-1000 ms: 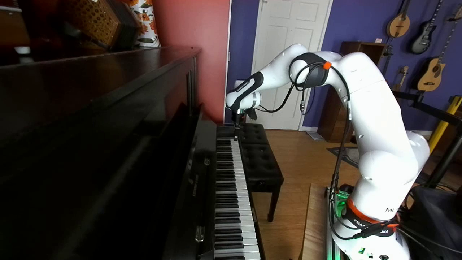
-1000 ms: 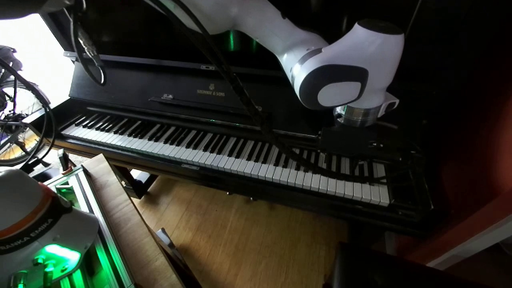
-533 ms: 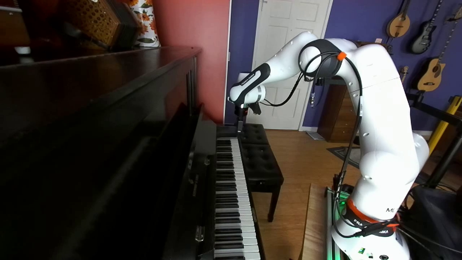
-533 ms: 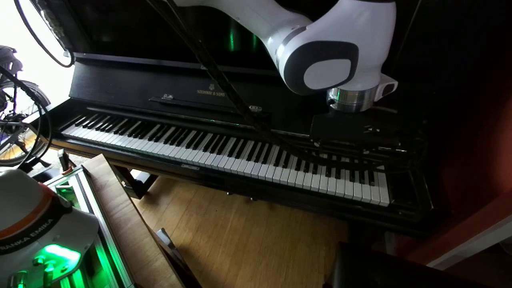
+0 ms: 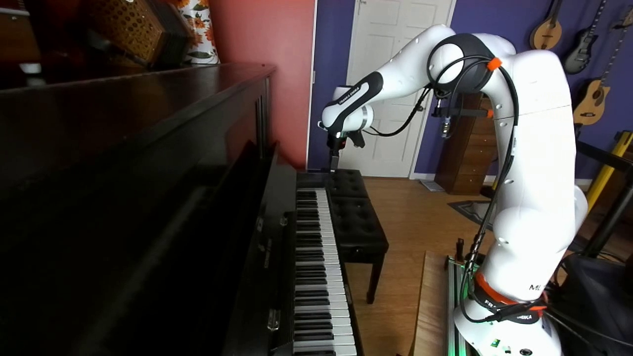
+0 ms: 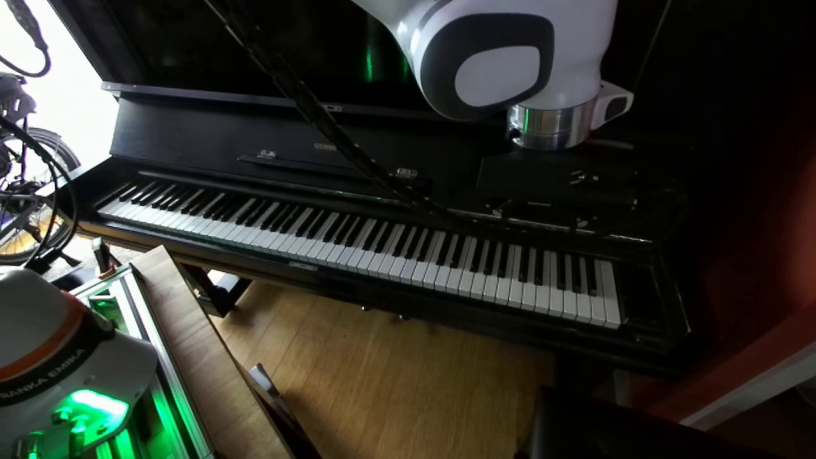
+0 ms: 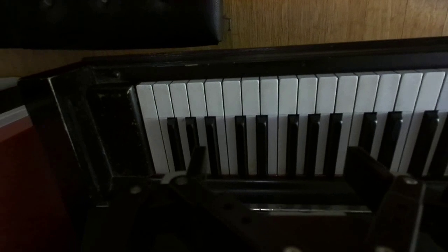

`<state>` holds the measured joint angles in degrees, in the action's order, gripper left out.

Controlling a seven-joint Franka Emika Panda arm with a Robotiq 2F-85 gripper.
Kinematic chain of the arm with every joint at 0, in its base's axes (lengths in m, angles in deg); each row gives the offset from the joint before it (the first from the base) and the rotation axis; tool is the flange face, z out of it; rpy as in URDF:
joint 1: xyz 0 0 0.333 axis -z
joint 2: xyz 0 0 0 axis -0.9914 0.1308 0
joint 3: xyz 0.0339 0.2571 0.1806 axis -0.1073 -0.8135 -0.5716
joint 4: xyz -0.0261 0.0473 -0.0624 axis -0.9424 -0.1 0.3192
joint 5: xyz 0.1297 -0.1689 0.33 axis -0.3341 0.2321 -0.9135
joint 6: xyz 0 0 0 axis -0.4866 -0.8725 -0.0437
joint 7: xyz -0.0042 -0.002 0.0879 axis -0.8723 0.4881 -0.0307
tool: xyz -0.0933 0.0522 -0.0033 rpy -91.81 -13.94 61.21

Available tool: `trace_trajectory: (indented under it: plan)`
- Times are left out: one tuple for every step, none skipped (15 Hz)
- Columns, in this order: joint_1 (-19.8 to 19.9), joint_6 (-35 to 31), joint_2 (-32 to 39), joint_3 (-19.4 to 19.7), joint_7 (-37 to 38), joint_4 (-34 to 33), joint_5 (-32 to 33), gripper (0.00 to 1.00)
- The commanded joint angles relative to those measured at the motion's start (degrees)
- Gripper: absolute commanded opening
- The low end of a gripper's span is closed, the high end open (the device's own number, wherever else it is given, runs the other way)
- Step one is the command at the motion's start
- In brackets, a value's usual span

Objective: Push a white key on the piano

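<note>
With a red wall [image 5: 262,39] as backdrop, find the piano [image 6: 268,134] just beside the bench [image 5: 358,222]. Best, probably, to draw the empty, wide-parted gripper [image 7: 275,150] together, ease it toward the bench, and press one white key [image 7: 269,98] straight down at its front. Note the keyboard [image 6: 357,255] facing the bench, long axis parallel to it.

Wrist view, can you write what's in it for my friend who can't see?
An open robot gripper, holding nothing, shows in front of the white keys and black keys at one end of a piano, its two dark fingers apart. A black padded bench is at the top left, and wooden floor at the top right.
</note>
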<state>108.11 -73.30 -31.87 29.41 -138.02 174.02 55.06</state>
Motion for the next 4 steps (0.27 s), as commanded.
trace_trajectory:
  plan:
    - [-0.69, 0.02, -0.59, 0.78, -0.21, 0.42, -0.28, 1.00]
    - [-0.80, -0.05, -1.13, 0.90, -0.22, 0.93, -0.27, 1.00]
    - [-0.85, -0.08, -1.37, 0.96, -0.22, 1.21, -0.25, 1.00]
    - [-0.87, -0.11, -1.39, 0.98, -0.22, 1.29, -0.24, 1.00]
